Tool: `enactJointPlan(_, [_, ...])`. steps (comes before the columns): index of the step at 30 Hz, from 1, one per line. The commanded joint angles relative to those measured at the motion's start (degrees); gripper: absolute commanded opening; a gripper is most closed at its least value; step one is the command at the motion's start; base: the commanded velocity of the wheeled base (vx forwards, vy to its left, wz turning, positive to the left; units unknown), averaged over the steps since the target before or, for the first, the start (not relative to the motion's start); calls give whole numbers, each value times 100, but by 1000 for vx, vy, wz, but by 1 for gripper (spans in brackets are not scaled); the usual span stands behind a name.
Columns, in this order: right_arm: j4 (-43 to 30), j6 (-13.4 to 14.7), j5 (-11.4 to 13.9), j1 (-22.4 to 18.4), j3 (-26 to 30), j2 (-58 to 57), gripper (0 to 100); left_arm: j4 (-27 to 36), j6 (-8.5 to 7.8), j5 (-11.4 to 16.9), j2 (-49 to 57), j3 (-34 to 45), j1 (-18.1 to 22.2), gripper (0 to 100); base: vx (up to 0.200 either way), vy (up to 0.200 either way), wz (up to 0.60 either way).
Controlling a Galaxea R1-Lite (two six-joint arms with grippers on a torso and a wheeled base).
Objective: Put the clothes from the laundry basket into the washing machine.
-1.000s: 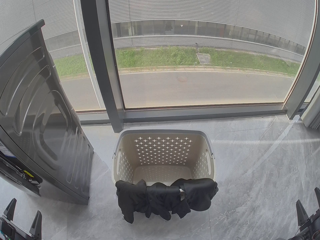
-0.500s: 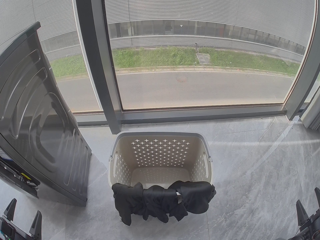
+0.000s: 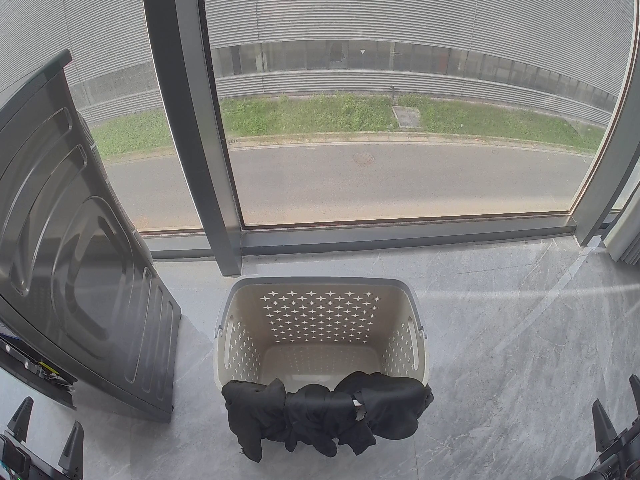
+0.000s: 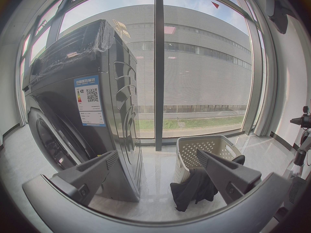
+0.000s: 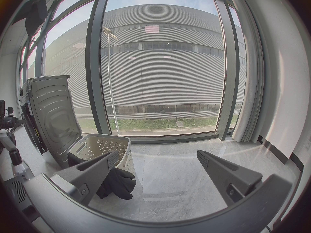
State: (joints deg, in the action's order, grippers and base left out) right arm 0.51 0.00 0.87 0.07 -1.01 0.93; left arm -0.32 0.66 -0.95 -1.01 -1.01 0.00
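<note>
A beige perforated laundry basket (image 3: 320,315) stands on the grey floor in front of the window. Black clothes (image 3: 327,411) hang over its near rim and spill down the outside; the same clothes (image 4: 194,186) (image 5: 116,182) appear in both wrist views. The dark washing machine (image 3: 73,261) stands to the basket's left, its round door (image 4: 53,143) facing away from the basket. My left gripper (image 3: 45,431) sits low at the near left, open and holding nothing. My right gripper (image 3: 617,411) sits low at the near right, also open with nothing in it. Both are well short of the basket.
A tall glass window with a dark mullion (image 3: 193,121) closes off the far side. A light curtain (image 5: 249,81) hangs at the right. Bare marble floor (image 3: 520,341) stretches right of the basket.
The whole head view has shifted: the camera moved slightly, so basket and washing machine sit a little lower and more to the left. Both grippers moved along with it.
</note>
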Motion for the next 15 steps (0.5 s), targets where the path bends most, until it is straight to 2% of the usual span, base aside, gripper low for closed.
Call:
enactJointPlan(1, [2, 0, 1, 1, 101, -93, 100, -3, 4, -2, 92, 92, 0, 100, 200, 0, 0])
enactJointPlan(2, [2, 0, 1, 1, 101, -93, 100, -3, -4, -2, 92, 92, 0, 100, 200, 0, 0])
enactJointPlan(14, [2, 0, 1, 1, 101, -93, 100, -3, 4, -2, 92, 92, 0, 100, 0, 0, 0])
enactJointPlan(15, [2, 0, 1, 1, 101, -93, 100, -3, 4, -2, 92, 92, 0, 100, 200, 0, 0])
